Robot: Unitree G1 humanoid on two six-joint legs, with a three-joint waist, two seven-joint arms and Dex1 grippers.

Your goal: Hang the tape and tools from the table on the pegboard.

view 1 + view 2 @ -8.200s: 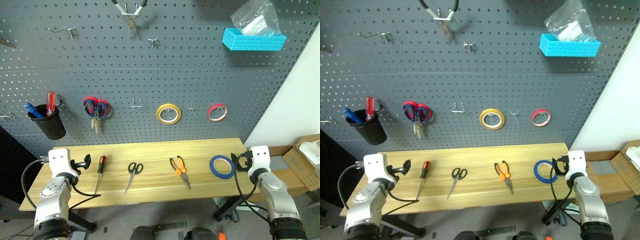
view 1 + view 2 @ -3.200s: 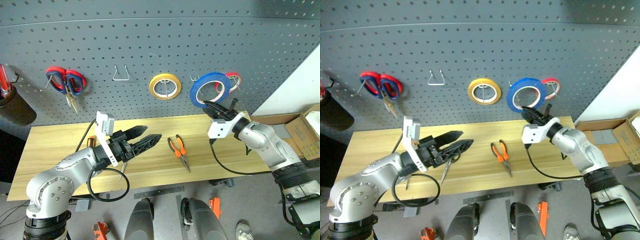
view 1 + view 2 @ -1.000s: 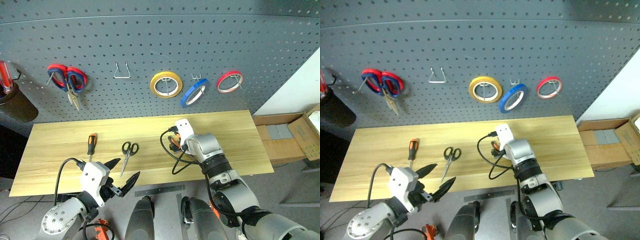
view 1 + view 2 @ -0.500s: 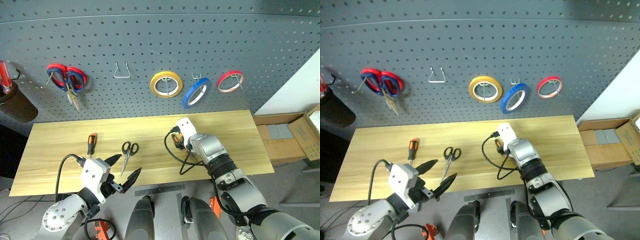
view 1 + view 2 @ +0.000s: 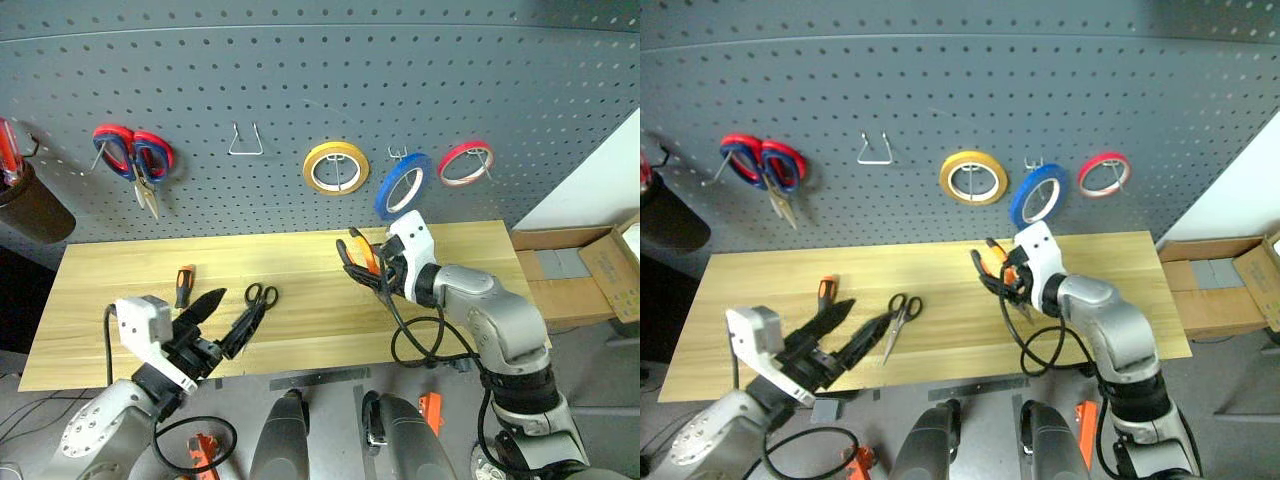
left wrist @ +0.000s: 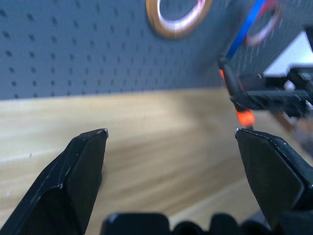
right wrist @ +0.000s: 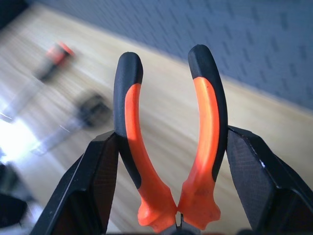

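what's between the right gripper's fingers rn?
The pliers: the right gripper has its fingers closed on the outside of both orange-and-black handles, lifted above the table. The pliers' nose is hidden behind the gripper.

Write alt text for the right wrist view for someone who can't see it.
The right tool grips orange-and-black pliers between its two black fingers, handles pointing away. Behind them lie the wooden table and the grey pegboard.
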